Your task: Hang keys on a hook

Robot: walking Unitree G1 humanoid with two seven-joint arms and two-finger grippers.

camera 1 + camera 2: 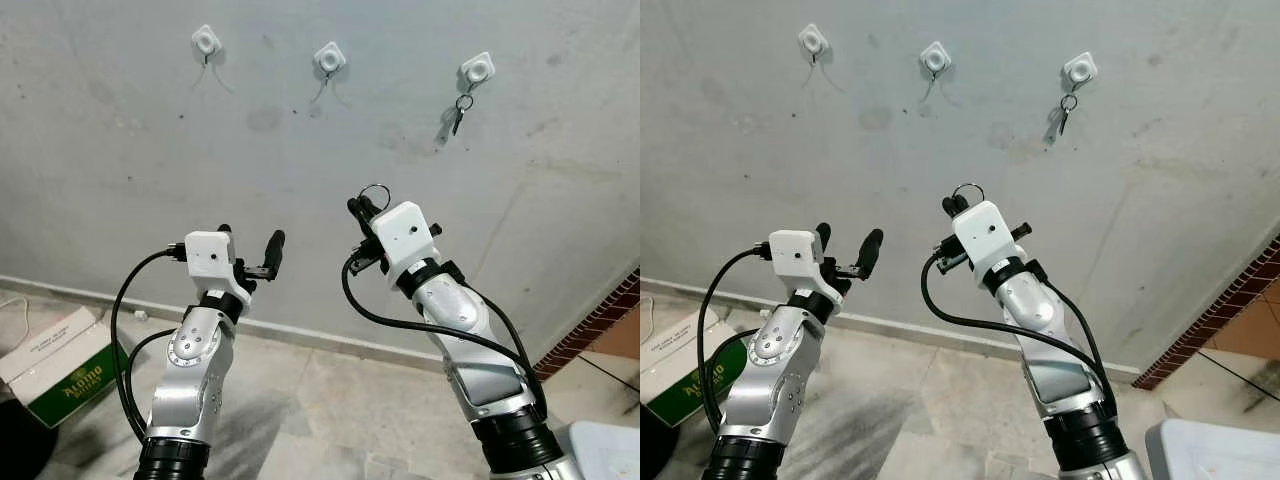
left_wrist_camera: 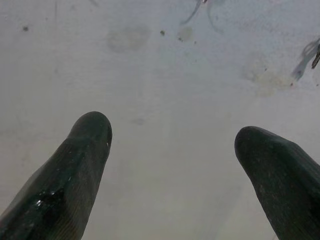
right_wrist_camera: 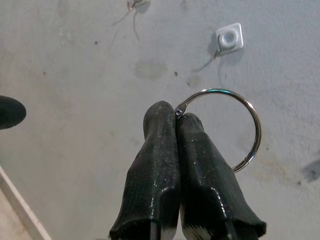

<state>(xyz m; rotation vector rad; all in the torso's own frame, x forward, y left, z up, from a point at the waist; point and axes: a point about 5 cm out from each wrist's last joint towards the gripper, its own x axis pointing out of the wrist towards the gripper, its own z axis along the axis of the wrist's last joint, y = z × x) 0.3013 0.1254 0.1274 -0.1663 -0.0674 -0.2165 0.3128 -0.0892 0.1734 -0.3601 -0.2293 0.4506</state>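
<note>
**Ring pinched, hooks up ahead**

The right gripper (image 3: 176, 117) has its black fingers squeezed together on a thin shiny metal key ring (image 3: 235, 131), which sticks out past the fingertips. It's light, stiff and probably slippery, so gripping the wire itself seems right. The white square middle wall hook (image 1: 329, 59) sits well above it. The left gripper (image 1: 250, 250) is spread wide, holding nothing.

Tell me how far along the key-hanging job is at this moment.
Done: one set of keys already hangs on the right hook. In hand: the right gripper is shut on a metal ring, raised toward the wall, short of the hooks. Left: the middle hook and left hook are bare; the left gripper is open.
</note>
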